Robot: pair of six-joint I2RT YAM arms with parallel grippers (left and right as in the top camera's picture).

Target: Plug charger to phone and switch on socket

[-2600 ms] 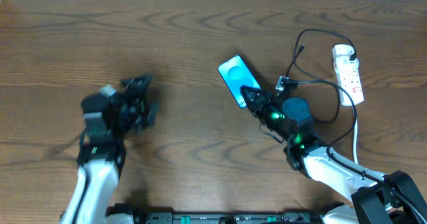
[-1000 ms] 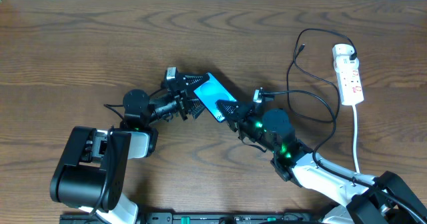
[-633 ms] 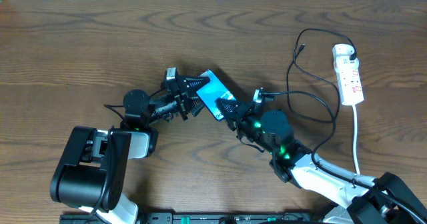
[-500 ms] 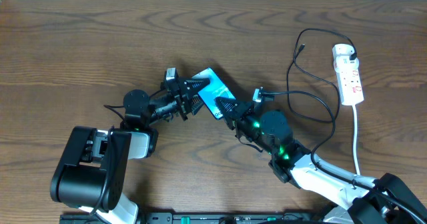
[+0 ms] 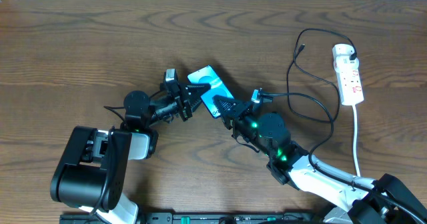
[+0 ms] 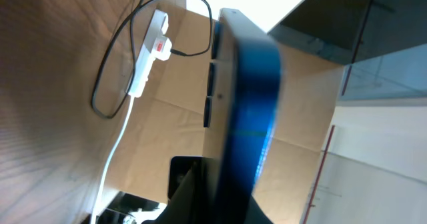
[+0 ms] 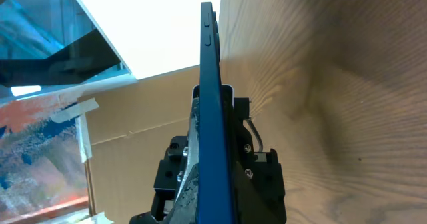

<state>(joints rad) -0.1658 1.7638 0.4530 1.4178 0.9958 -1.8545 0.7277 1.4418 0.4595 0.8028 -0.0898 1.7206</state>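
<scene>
Phone (image 5: 207,83): mid-counter, between both grippers
Right gripper (image 5: 222,108): pinching phone
Left gripper (image 5: 189,96): at phone's edge, cannot tell grip

The phone (image 5: 208,88), cyan screen lit, is clamped tilted in the right gripper (image 5: 221,106), its other end at the left gripper (image 5: 189,96). The black charger (image 5: 313,84) loops well right of both, running to the white socket (image 5: 350,75).

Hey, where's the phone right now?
Overhead view: the phone is near centre frame, held by the right gripper, with the left gripper at its other side, far left of the socket.
</scene>
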